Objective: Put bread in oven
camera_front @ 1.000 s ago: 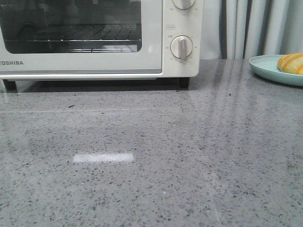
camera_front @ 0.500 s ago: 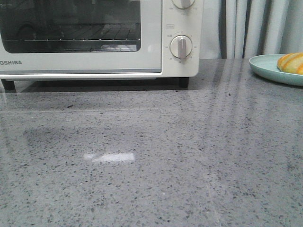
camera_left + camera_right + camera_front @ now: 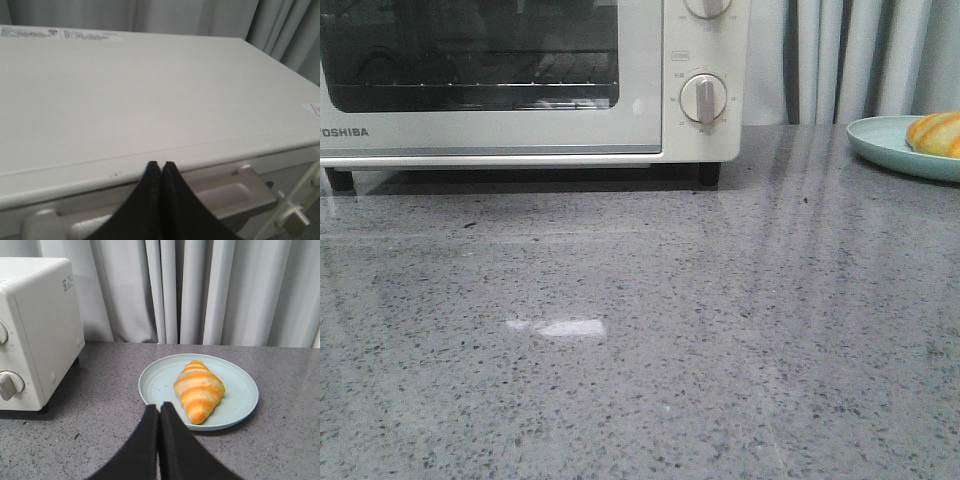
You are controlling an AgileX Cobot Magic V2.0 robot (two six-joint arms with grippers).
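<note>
Hovering above the oven (image 3: pixel 150 100), the left jaws are pressed together, empty, its door handle (image 3: pixel 215 195) just beneath; they should part, then hook it. Ahead of the right jaws, likewise closed and empty, the bread (image 3: pixel 199 391) lies on a plate (image 3: pixel 155 382). Speckled grey counter (image 3: pixel 640 350), curtains (image 3: pixel 225 290) behind.

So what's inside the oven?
Through the oven's glass door a wire rack shows, with no bread on it. The dark back and the cut-off left part cannot be seen.
</note>
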